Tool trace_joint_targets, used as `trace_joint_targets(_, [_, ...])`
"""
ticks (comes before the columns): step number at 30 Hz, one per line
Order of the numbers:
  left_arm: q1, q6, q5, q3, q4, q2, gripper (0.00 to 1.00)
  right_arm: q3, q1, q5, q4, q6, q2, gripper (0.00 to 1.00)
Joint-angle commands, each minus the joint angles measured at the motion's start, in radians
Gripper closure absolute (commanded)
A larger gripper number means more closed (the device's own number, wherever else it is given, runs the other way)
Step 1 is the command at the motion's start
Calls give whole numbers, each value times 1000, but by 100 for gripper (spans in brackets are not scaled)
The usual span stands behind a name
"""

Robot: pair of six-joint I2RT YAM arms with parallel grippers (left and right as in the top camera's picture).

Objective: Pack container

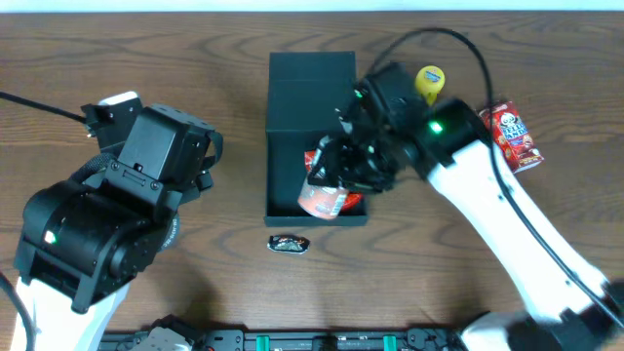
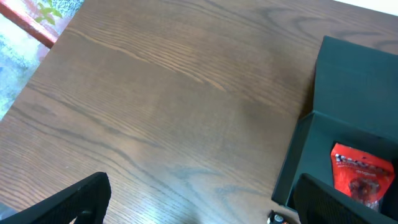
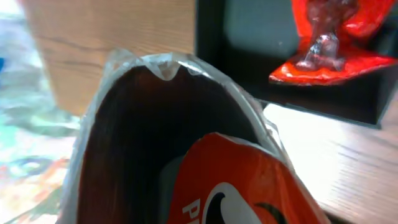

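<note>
The brown wood-grain table point(image 1: 195, 58) carried the dark teal-black square cardboard container point(image 1: 285, 166) at its middle, with its lid lying open and flat behind it. The right gripper point(image 1: 341, 171) pinched a small red Pringles tub over the container's near wall. The left gripper point(image 2: 202, 196) hung spread and empty over bare wood beside it. A small dark wrapped sweet point(image 1: 289, 244) lay just in front.

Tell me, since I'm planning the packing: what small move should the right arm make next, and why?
Probably lower slightly and open: the right gripper holds the small red Pringles tub just over the open container, where a red packet already lies, so release should drop it in.
</note>
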Motion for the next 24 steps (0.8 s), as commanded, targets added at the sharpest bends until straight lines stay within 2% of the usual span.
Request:
trace_joint_targets(1, [4, 4, -4, 1, -5, 0, 5, 116, 29, 61, -69, -92, 129, 98])
trace_joint_targets(5, [4, 4, -4, 1, -6, 0, 5, 222, 67, 62, -144, -142, 268, 99])
trace_joint_targets(10, [4, 4, -4, 1, -19, 0, 5, 265, 101, 66, -138, -152, 378, 99])
trace_joint_targets(24, [4, 4, -4, 1, -40, 0, 5, 265, 120, 140, -41, -125, 422, 99])
